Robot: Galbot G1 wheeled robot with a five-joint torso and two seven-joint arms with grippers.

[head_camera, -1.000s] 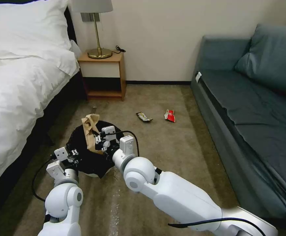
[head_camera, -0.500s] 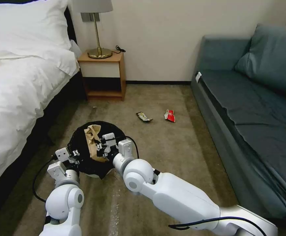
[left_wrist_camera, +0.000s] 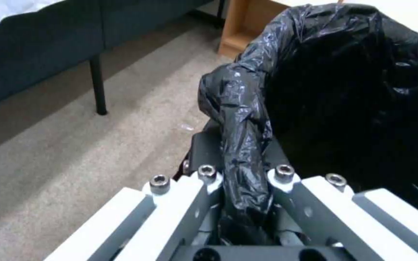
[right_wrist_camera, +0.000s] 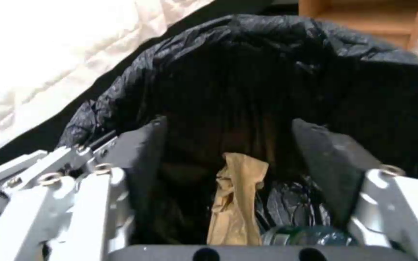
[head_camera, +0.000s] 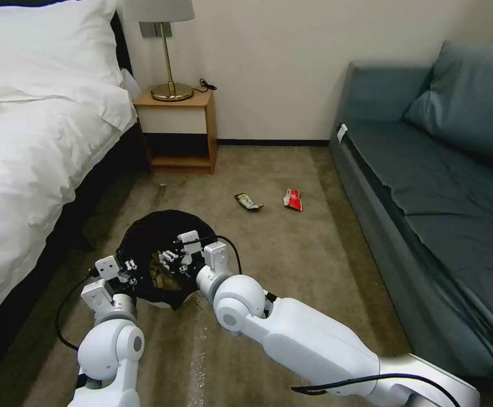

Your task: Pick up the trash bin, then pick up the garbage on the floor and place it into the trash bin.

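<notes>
- Olive-brown carpet floor [head_camera: 291,254] runs between a white bed [head_camera: 26,147] on the left and a blue-grey sofa [head_camera: 444,186] on the right, with a wooden nightstand [head_camera: 178,133] and a brass lamp [head_camera: 170,68] at the far wall.
- The trash bin [head_camera: 144,240], lined with a black bag [left_wrist_camera: 248,108], sits near the robot, left of centre and close to the bed.
- The left hand [head_camera: 129,270] is at the bin's near-left rim; the left wrist view shows its jaws closed on a bunched fold of the black bag.
- The right hand [head_camera: 174,261] hangs over the mouth of the bin, jaws spread apart and holding nothing.
- Below it, inside the bin, lie a crumpled brown paper bag [right_wrist_camera: 238,199] and a small clear bottle [right_wrist_camera: 310,235] with a green label, so I judge two pieces of garbage already dealt with.
- Two pieces are left on the floor, well apart from the bin, farther off and to the right: a dark-and-yellow wrapper [head_camera: 248,202] and, just right of it, a red wrapper [head_camera: 293,199].
- By my reckoning the task is about half done: the bin is in hand, and the two wrappers remain to be collected.
</notes>
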